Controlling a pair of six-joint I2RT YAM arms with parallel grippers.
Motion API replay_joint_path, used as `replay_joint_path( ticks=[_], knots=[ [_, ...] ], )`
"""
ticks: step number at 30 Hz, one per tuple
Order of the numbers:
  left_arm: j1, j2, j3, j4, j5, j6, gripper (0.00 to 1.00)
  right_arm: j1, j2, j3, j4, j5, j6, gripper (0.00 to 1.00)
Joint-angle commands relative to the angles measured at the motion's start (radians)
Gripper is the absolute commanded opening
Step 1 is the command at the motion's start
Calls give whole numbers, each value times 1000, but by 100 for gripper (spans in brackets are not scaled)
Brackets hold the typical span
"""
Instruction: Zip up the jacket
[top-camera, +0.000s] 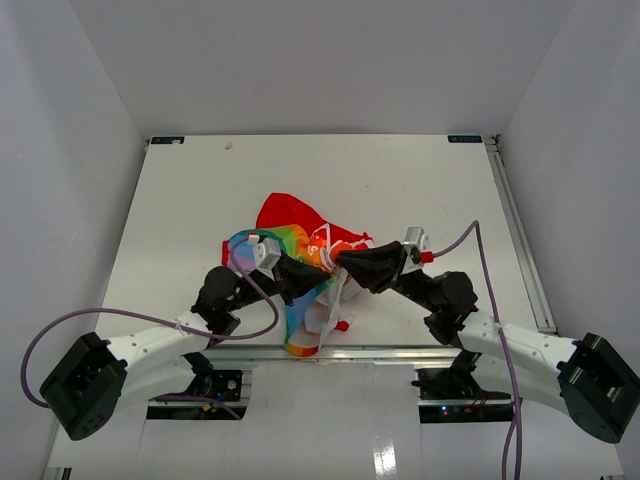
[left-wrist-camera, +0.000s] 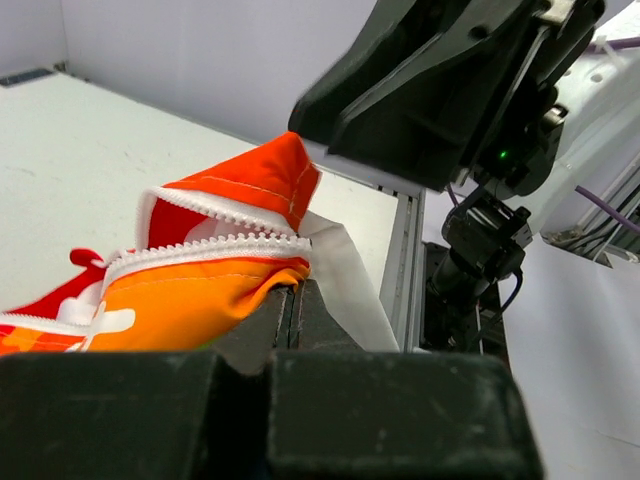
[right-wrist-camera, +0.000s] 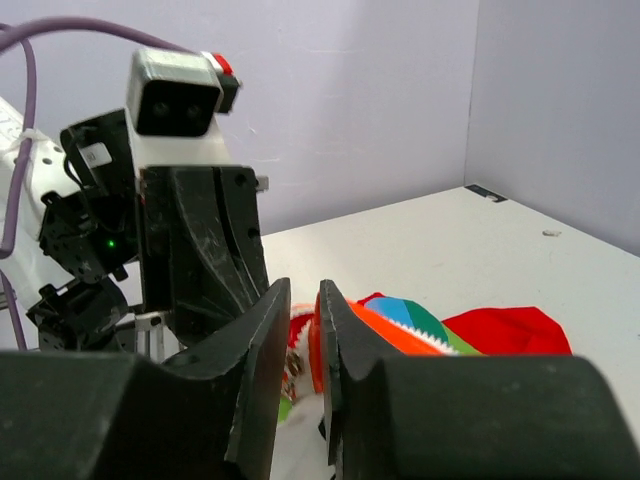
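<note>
- Pale grey walls around a white tabletop (top-camera: 400, 180).
- At the left gripper (left-wrist-camera: 297, 300): shut tight on an orange fold of the jacket (left-wrist-camera: 200, 295), just under the white zipper teeth (left-wrist-camera: 210, 250). Probably held so to anchor one side of the opening and keep the teeth raised and taut.
- At the right gripper (right-wrist-camera: 303, 305): jaws a narrow slot apart, with an orange edge of the jacket in the slot. Impossible to tell whether pinched or loose. Likely set there to reach the slider or the opposite side of the zip.
- Tip to tip, nearly nose to nose over the same fold, so as to work one short stretch of zipper.
- Two rows of teeth apart in the left wrist view, so judged not yet zipped there.
- Further out: rest of the jacket crumpled near the front of the tabletop, red lining spread toward the back, rainbow panel drooping over the metal rail (top-camera: 400, 351).
- Both arms bent low, elbows splayed outward, forearms angled inward toward the middle.
</note>
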Motion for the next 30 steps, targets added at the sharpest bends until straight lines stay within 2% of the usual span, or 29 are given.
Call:
replay_joint_path(
  ticks=[1, 5, 7, 10, 12, 17, 20, 24, 27, 30],
  knots=[
    [-7, 10, 16, -127, -3, -41, 0, 3, -73, 27, 12, 0, -32, 35],
    [-7, -17, 14, -167, -20, -68, 0, 2, -108, 25, -104, 31, -54, 43],
    [-7, -41, 23, -227, -51, -71, 0, 2, -135, 59, -223, 55, -85, 46],
    [-7, -67, 47, -294, -78, -72, 0, 3, -151, 183, -452, 64, -189, 62],
    [-7, -73, 54, -335, -85, -73, 0, 3, -174, 231, -656, 83, -276, 64],
    [-5, -72, 64, -379, -81, -83, 0, 9, -191, 285, -880, 174, -445, 66],
    [-5, -69, 81, -423, -83, -84, 0, 35, -189, 319, -994, 225, -535, 73],
    [-3, -78, 85, -447, -88, -92, 0, 96, -191, 344, -1048, 332, -663, 79],
    [3, -58, 95, -456, -80, -101, 0, 150, -214, 314, -1012, 364, -741, 83],
    [7, -28, 110, -455, -61, -113, 0, 242, -219, 299, -967, 485, -812, 86]
  ],
)
